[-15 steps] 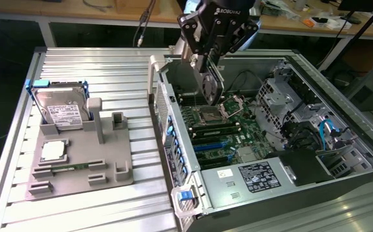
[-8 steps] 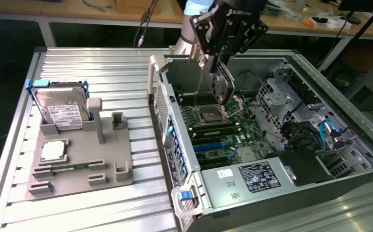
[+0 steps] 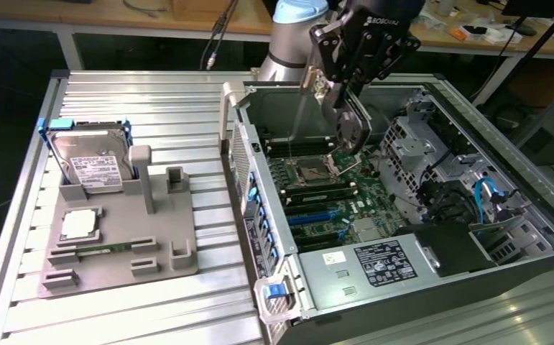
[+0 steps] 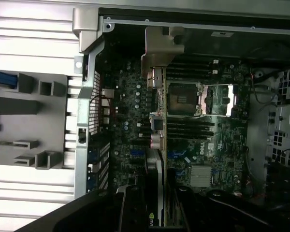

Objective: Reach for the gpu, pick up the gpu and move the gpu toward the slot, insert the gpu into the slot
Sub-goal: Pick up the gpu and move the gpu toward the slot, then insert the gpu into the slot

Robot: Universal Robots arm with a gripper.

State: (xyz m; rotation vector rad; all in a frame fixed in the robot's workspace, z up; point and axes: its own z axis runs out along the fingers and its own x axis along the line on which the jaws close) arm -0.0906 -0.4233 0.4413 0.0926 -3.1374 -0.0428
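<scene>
My gripper (image 3: 340, 97) hangs over the open computer case (image 3: 257, 187), shut on the gpu (image 3: 351, 133). The card is held upright, its black fan facing the exterior view's left, its lower edge well above the motherboard (image 3: 353, 208) near the CPU socket (image 3: 313, 171). In the wrist view the gpu (image 4: 156, 145) runs edge-on between my fingers (image 4: 128, 208), its silver end bracket (image 4: 162, 48) at the far end by the case wall. The blue expansion slots (image 3: 313, 214) lie a little nearer the camera than the card. The card does not touch the board.
A grey fixture plate (image 3: 113, 237) on the ribbed table at the exterior view's left carries a silver hard drive (image 3: 90, 162), a processor (image 3: 80, 224) and a memory stick (image 3: 104, 249). Inside the case stand a drive cage (image 3: 420, 136), cables (image 3: 483, 194) and a power supply (image 3: 391, 262).
</scene>
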